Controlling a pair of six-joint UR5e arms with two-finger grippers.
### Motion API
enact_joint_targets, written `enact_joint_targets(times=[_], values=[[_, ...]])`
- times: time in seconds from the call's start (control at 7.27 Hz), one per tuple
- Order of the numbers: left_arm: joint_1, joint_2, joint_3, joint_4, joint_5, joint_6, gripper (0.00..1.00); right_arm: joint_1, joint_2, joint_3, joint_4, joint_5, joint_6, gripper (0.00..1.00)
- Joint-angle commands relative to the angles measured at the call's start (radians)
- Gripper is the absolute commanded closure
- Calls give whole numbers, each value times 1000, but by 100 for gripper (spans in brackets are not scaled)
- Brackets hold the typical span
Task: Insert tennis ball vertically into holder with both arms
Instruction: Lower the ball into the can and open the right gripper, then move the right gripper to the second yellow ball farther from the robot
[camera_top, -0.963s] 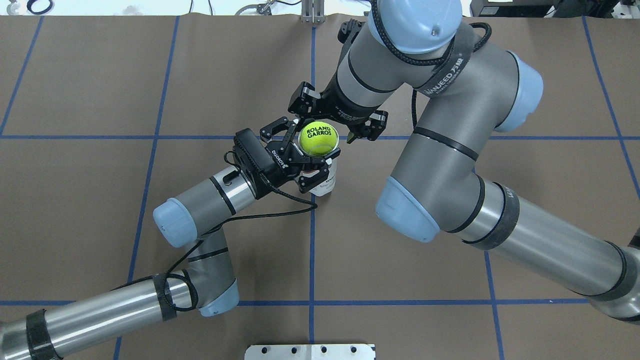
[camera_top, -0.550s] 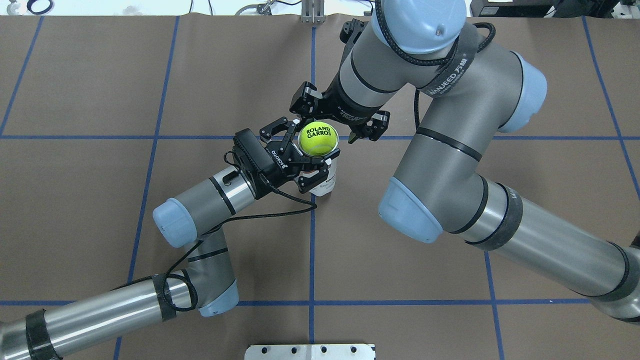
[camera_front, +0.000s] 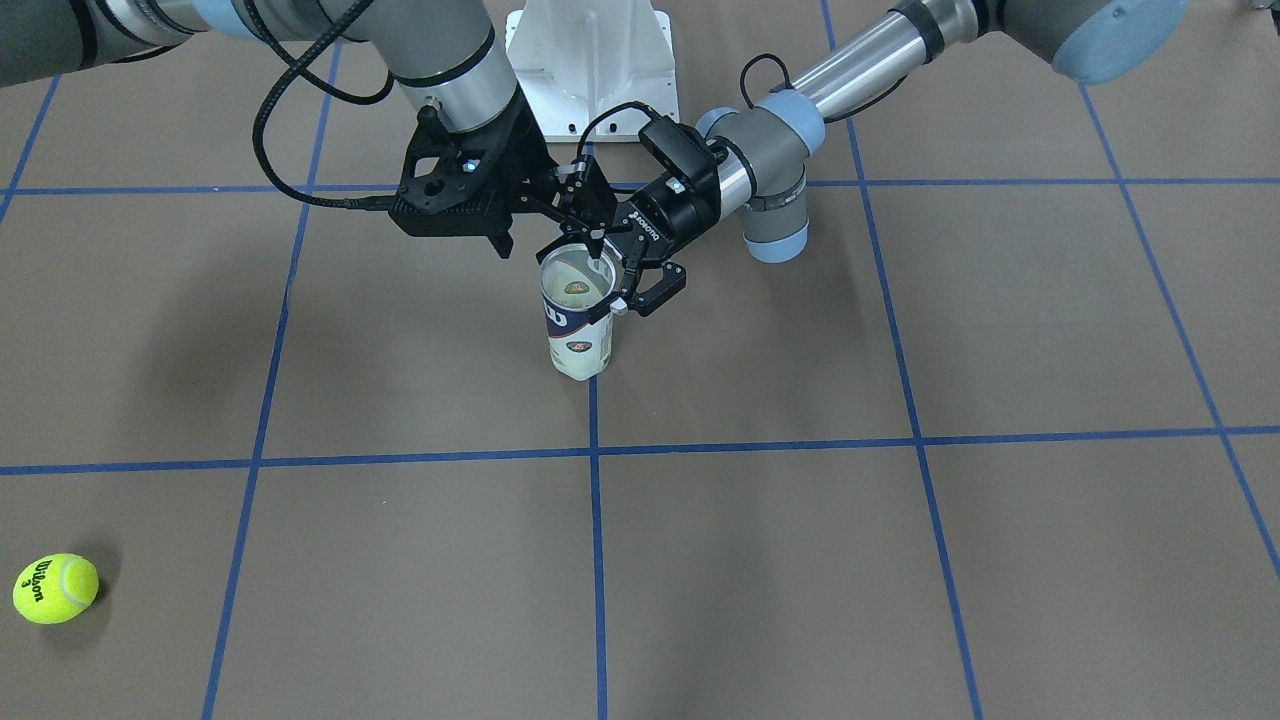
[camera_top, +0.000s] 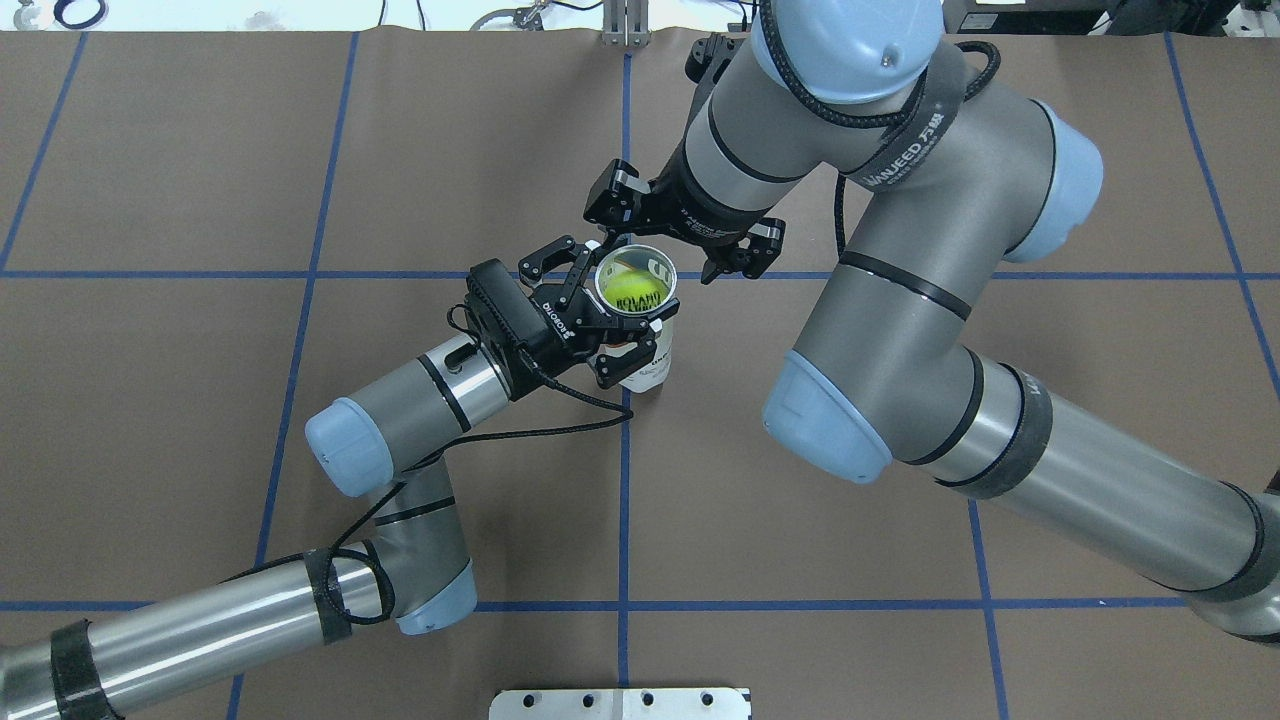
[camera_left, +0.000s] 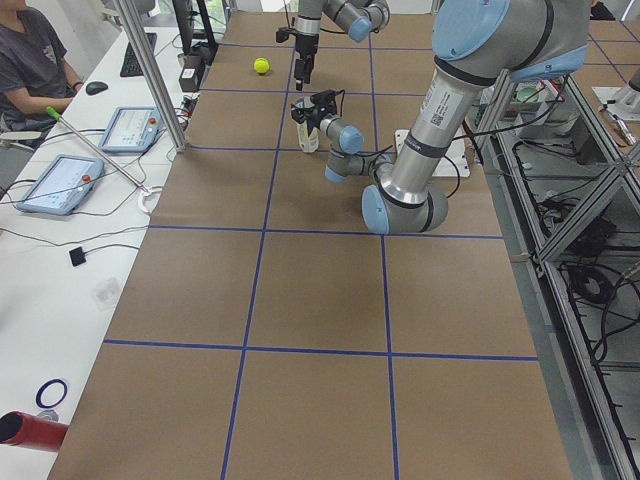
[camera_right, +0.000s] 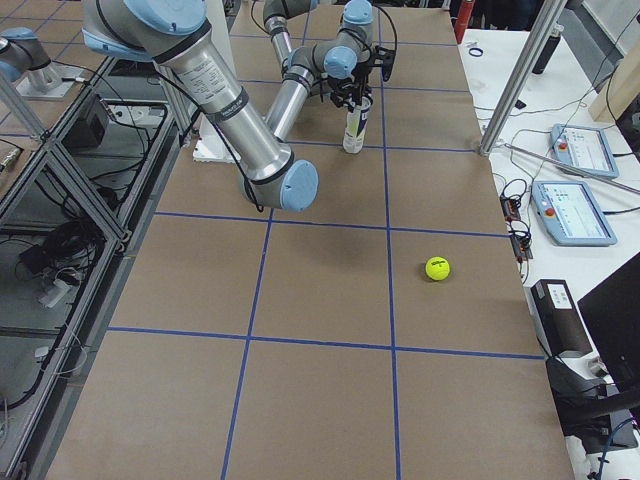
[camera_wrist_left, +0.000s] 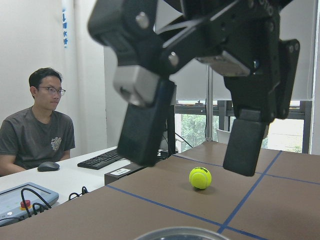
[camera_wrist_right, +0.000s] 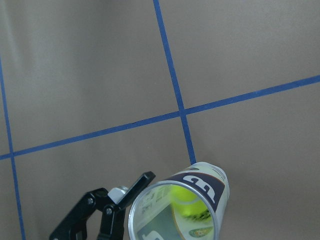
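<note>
The tennis ball (camera_top: 632, 290) sits inside the can (camera_top: 640, 330), visible through the open top and lying well below the silver rim. The can stands upright on the brown table (camera_top: 200, 400), near the table's middle, just at 6 o'clock from the crossing of two blue tape lines (camera_front: 595, 455) in the overhead view. Its white and navy label faces the front camera.

The left gripper (camera_top: 612, 330) comes in from 8 o'clock of the can and is clamped on the can's upper wall, one finger on each side. The right gripper (camera_top: 680, 255) hangs at 12 o'clock of the can's mouth with its fingers spread apart and nothing between them; it is clear of the rim.

A second tennis ball (camera_front: 55, 589) lies loose on the table, well apart from the can, near the front camera's lower left corner. A person (camera_left: 35, 55) in a dark shirt sits at a white desk (camera_left: 70, 215) beside the table, with two tablets (camera_left: 60, 183) on it
</note>
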Motion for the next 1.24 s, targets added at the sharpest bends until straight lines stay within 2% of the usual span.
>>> enact_joint_targets(times=[0.0,0.14,0.41,0.69,1.1], values=[[1,-2,-4,0,0,-1,12,31,-26,18,-2,13,-2,2],[-1,-2,-7,0,0,-1,12,57,-103,75,2,35,-18,2],[1,1,-7,-2,0,-1,11,158,-211,74,3,56,-218,1],[1,1,-7,0,0,-2,12,302,-241,-2,2,154,-384,1],[2,3,-8,0,0,-2,11,400,-250,-185,15,165,-605,2]])
